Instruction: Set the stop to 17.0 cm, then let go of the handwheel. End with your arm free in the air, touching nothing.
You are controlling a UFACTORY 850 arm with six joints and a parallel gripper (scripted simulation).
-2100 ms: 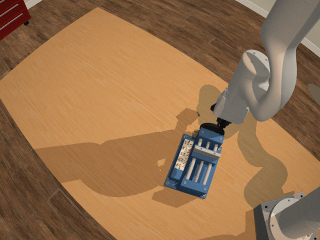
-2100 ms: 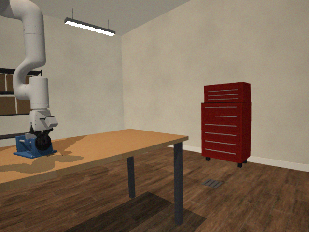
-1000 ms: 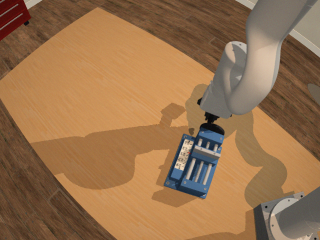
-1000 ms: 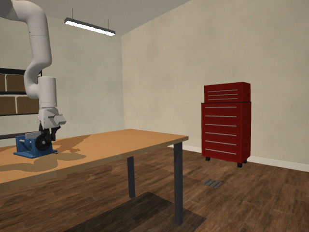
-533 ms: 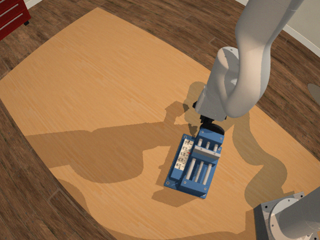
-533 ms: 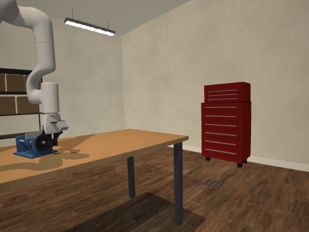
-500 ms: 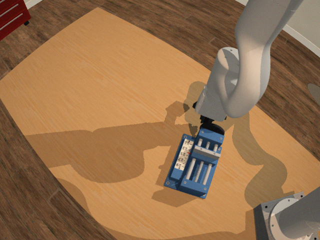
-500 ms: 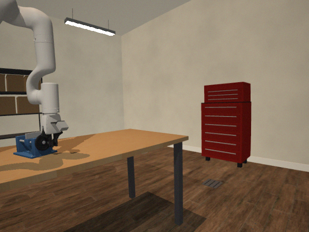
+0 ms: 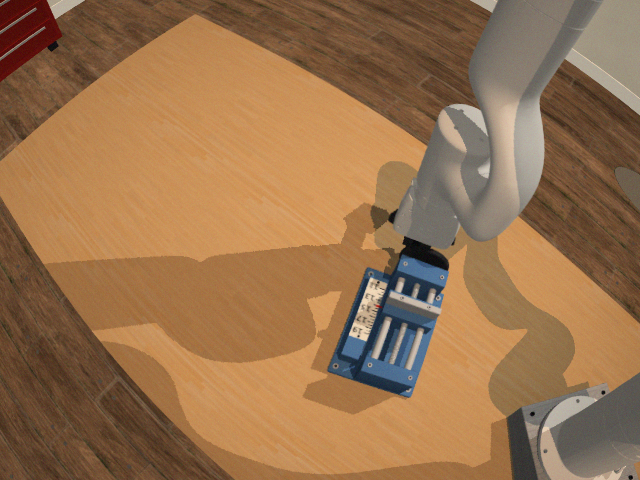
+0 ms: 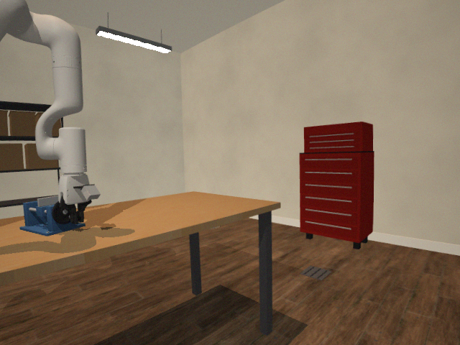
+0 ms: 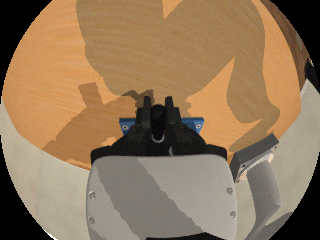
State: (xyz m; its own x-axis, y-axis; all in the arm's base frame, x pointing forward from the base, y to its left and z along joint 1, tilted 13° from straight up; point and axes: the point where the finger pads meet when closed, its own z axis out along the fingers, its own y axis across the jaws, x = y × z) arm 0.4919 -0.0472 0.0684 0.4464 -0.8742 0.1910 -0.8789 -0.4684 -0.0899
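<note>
"Handwheel (image 9: 435,257) (image 10: 60,213) (image 11: 158,112), black, at the far end of a blue screw fixture (image 9: 388,377) (image 10: 52,224) (image 11: 126,125) as the top view has it. What has my claw (image 9: 415,246) (image 10: 77,218) (image 11: 157,105) got?"

"I have it nearly closed, pinching a dark part of the wheel, one finger on each side in the wrist view. Exactly which part, I can't tell at this size."

"And the stop (image 9: 413,303) (image 10: 47,200)?"

"Pale-topped, seated across the rods (image 9: 399,343), toward the handwheel end. From the top camera I read its red pointer (image 9: 378,306) beside the 15 on the white scale (image 9: 366,316), short of the 17 we want."

"Where does the fixture stand?"

"On the wooden table (image 9: 180,129) (image 10: 192,205) (image 11: 40,75), right of centre from above, at left in my exterior shot. My white arm (image 9: 509,118) (image 10: 67,87) (image 11: 265,190) reaches down to it, its base plate (image 9: 532,406) (image 11: 265,145) at near right from above."

"Background?"

"Red tool cabinet (image 9: 25,46) (image 10: 330,192) at right on the exterior camera, shelving (image 10: 22,106) at left behind the arm, and a lit lamp (image 10: 134,39) overhead."

"So the job stands unfinished: stop below 17, and my claw on the wheel."

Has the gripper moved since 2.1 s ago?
Yes. In the top view, the gripper has shifted toward the side of the printed scale.
</note>
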